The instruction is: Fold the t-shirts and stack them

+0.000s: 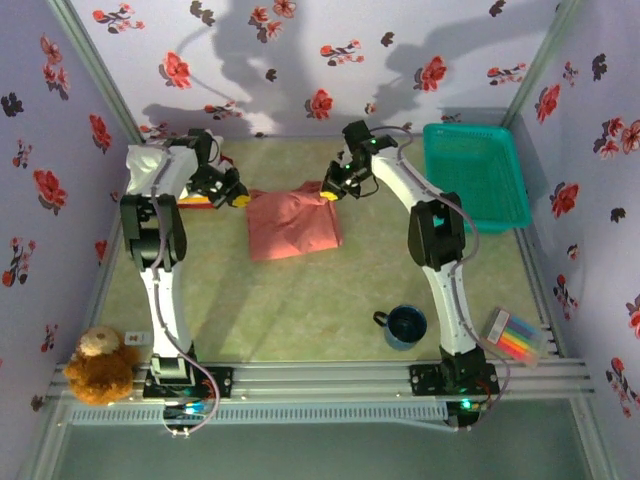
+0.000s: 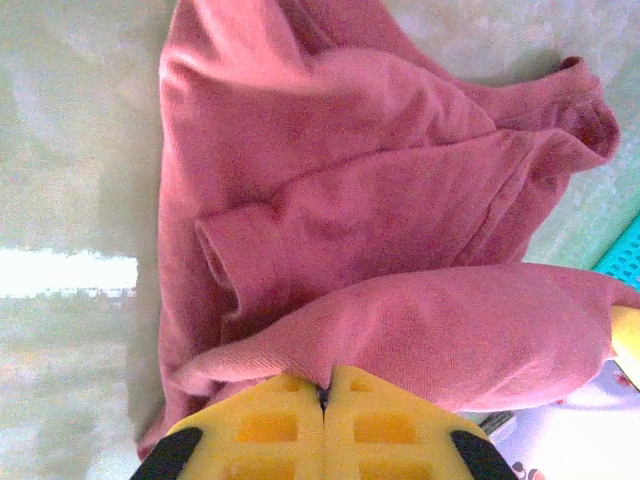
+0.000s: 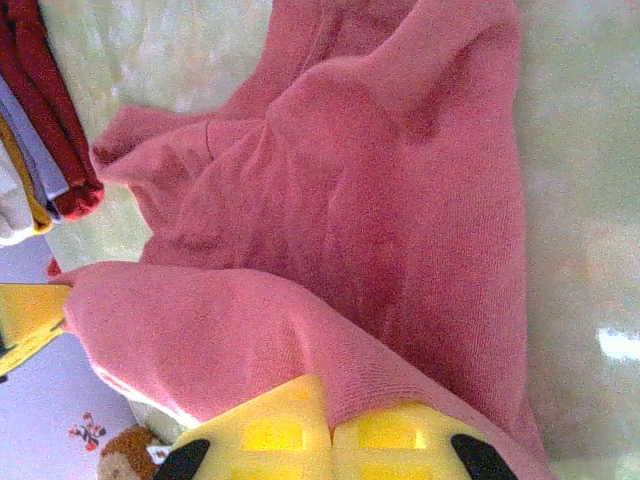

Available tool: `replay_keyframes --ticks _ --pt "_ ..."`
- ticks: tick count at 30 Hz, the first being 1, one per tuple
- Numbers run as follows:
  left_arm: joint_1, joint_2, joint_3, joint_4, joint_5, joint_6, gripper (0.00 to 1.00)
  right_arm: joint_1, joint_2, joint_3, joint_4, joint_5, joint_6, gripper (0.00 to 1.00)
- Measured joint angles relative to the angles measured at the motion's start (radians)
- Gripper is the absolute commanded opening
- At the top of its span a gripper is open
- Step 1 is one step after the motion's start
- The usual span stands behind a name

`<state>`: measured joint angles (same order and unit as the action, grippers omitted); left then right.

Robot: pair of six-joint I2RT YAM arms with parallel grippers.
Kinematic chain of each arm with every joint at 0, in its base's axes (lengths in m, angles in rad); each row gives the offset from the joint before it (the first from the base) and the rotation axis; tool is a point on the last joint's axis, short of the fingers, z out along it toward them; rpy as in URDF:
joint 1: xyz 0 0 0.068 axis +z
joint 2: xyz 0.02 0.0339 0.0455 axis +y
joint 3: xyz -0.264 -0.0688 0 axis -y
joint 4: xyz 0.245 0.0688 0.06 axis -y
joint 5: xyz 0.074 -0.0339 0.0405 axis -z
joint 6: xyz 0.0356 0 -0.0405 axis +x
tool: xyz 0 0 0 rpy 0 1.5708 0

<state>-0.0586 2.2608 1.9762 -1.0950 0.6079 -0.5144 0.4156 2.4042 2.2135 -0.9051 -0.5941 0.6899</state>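
Folding of the salmon-pink t-shirt (image 1: pixel 292 228), lying on the tabletop (image 1: pixel 300 300), is judged underway: its far edge is clamped by left end effector (image 1: pixel 240 198) and right end effector (image 1: pixel 330 192). Next, that edge should be laid down and released.

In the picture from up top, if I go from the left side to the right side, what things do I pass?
You pass the teddy bear → pink t-shirt → blue mug → pack of coloured pens.
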Motion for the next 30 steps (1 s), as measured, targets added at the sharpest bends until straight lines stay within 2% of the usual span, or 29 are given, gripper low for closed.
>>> replay_keyframes --ticks 2,5,7,10,11,12,14,20,22,24,26,30 --pt "0.0 0.046 0.047 0.002 0.007 -0.003 0.0 -0.009 0.049 0.058 0.011 -0.011 0.019 0.02" --pt "0.001 0.121 0.127 0.015 0.015 -0.011 0.0 -0.022 0.139 0.146 0.053 -0.031 0.053 0.1" --pt "0.003 0.16 0.162 0.026 0.014 -0.024 0.0 -0.027 0.208 0.219 0.078 -0.043 0.076 0.4" --pt "0.013 0.169 0.16 0.045 0.011 -0.048 0.02 -0.031 0.266 0.265 0.116 -0.052 0.084 0.54" --pt "0.018 0.166 0.153 0.059 0.011 -0.056 0.24 -0.032 0.269 0.265 0.117 -0.052 0.084 0.57" --pt "0.023 0.163 0.144 0.077 0.011 -0.064 0.36 -0.032 0.269 0.265 0.115 -0.05 0.085 0.61" --pt "0.033 0.162 0.132 0.106 0.011 -0.084 0.43 -0.032 0.259 0.259 0.118 -0.042 0.076 0.63" --pt "0.045 0.115 0.082 0.167 0.012 -0.107 0.53 -0.031 0.076 0.066 0.111 0.019 0.022 0.64" --pt "0.035 0.043 0.003 0.201 -0.002 -0.109 0.5 -0.03 -0.026 -0.028 0.112 0.04 0.005 0.63" --pt "0.018 -0.035 -0.069 0.225 -0.013 -0.115 0.42 -0.026 -0.101 -0.089 0.119 0.045 -0.004 0.59" --pt "-0.012 -0.108 -0.133 0.254 -0.015 -0.125 0.32 -0.023 -0.154 -0.127 0.13 0.044 -0.009 0.49" --pt "-0.095 -0.192 -0.254 0.343 -0.017 -0.15 0.11 0.003 -0.164 -0.168 0.181 0.029 -0.01 0.14"
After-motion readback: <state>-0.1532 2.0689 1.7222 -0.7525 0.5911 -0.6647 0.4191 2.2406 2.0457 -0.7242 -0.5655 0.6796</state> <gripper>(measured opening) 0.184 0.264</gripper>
